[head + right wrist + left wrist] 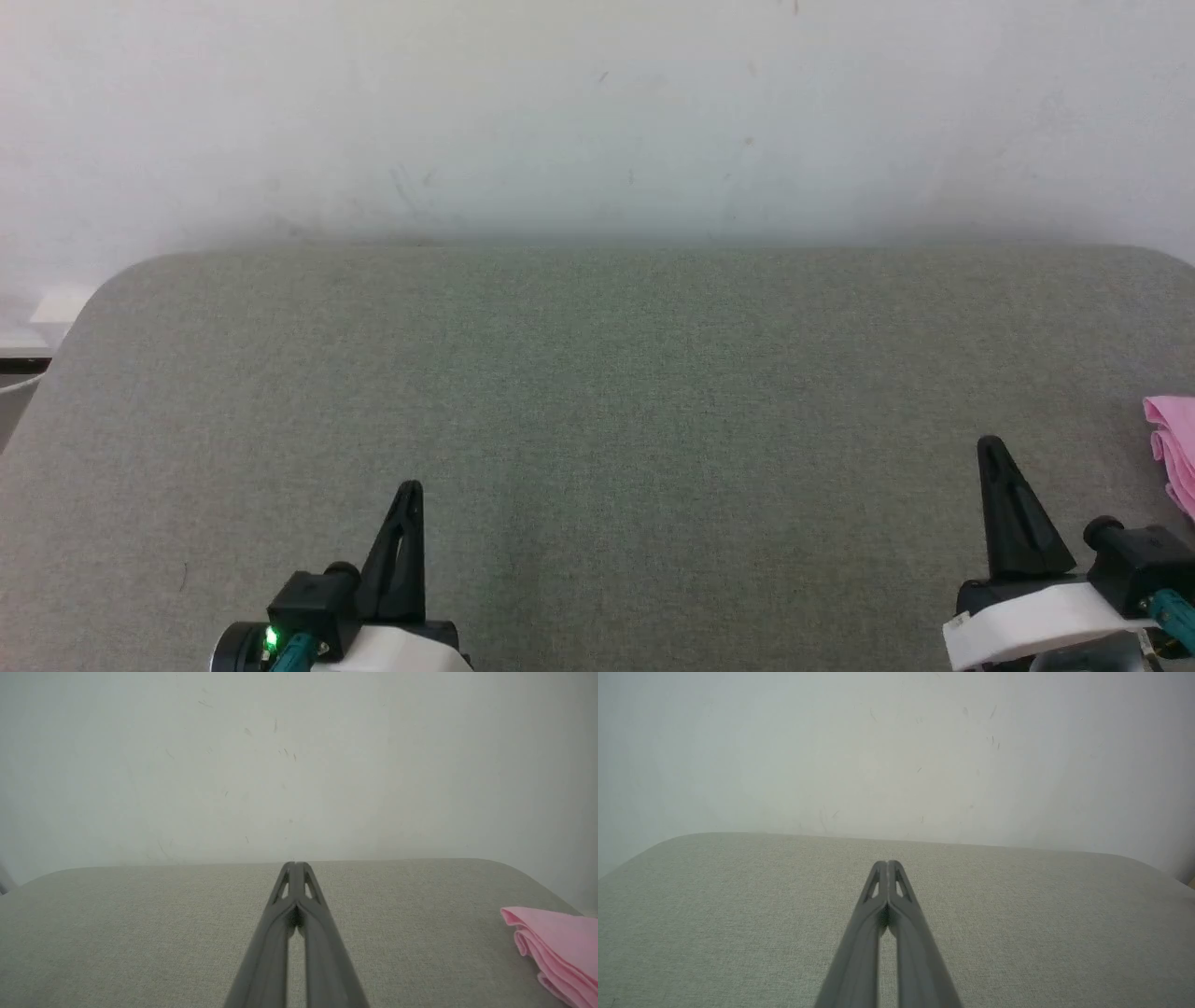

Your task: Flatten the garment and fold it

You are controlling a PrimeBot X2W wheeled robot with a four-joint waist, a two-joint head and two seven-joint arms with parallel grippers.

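I see my left claw [409, 495] and right claw [991, 450] pressed together, empty, above the grey counter [597, 373] — the pink garment [1174, 448] lies layered beside the right one.

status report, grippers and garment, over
Left gripper shut, empty. Right gripper shut, empty. Garment bunched at grey surface's right edge, untouched. Nothing between it and right gripper.

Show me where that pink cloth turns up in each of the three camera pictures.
Head view: the garment lies at the right edge, below the middle, to the right of the right gripper.
Left wrist view: this camera looks along the left gripper over the grey surface, away from the cloth's side.
Right wrist view: the garment sits in the lower right corner, in layers.
Shared landmark: the grey surface's far edge against the white wall.
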